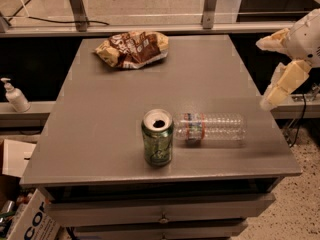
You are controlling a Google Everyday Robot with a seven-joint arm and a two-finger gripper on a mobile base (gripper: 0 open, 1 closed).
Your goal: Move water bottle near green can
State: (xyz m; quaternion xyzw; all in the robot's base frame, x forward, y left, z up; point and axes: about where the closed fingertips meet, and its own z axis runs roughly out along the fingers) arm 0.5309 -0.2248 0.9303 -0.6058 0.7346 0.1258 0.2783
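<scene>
Water bottle is lying on its side on the counter, directly to the right of the green can, with its cap end pointing at the can. The cap is sitting just beside the can's wall; whether the two are touching cannot be told. The can is standing upright near the counter's front edge. Judging from this, the placing is looking done, with nothing left but pulling the arm clear.

The jaws are hanging in the air well to the right of the can and farther back, past the counter's right edge. They are standing spread apart and gripping nothing.

A crinkled chip bag is resting far behind the can, toward the counter's back edge. A white pump dispenser is standing far to the can's left, off the counter. Neither is blocking anything; the stretch between the bottle and the jaws is lying bare.
</scene>
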